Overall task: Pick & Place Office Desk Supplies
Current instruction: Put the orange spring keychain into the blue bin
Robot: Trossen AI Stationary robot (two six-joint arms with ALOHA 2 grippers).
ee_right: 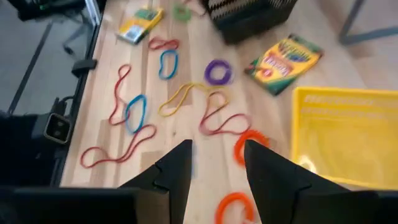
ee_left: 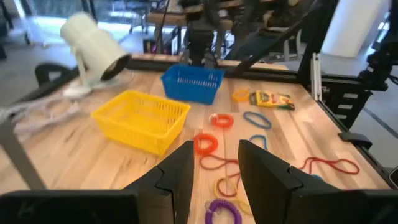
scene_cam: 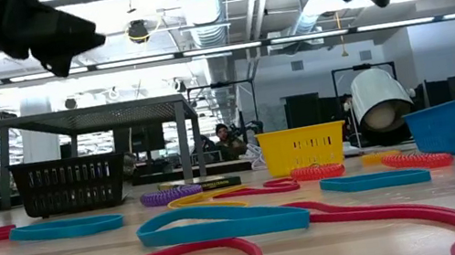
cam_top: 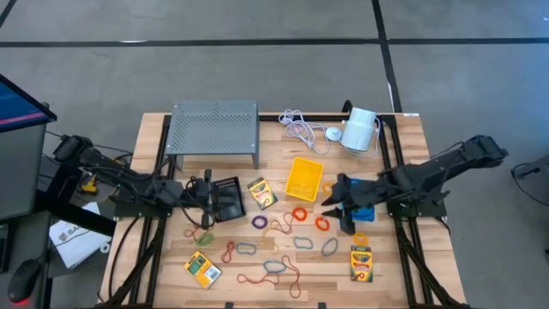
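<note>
The left gripper (cam_top: 208, 190) hangs above the small black slotted plastic bin (cam_top: 228, 197), its two dark fingers (ee_left: 180, 177) parted by a modest gap with nothing between them; the right gripper (cam_top: 336, 194) hovers just beside the small blue plastic bin (cam_top: 364, 212), fingers (ee_right: 176, 169) likewise a little apart and empty. Between the two lies the work: thin coloured rubber-band loops (cam_top: 273, 267), red, orange, purple, blue and grey, scattered over the pale wooden table (cam_top: 403, 172), with three small yellow-green crayon boxes (cam_top: 262, 193) lying flat among them. The yellow mesh plastic bin (cam_top: 304, 177) looks empty, and the black and blue ones show nothing inside as far as I can tell, so the sorting seems barely begun, nearly everything left to move. The front half of the table is crowded with loops, some overlapping; the grey perforated metal stand (cam_top: 214, 129), white cable (cam_top: 300, 127) and white cylinder (cam_top: 361, 129) sit at the back, clear of the arms, whose black frame rails (cam_top: 395, 163) bound both sides.
</note>
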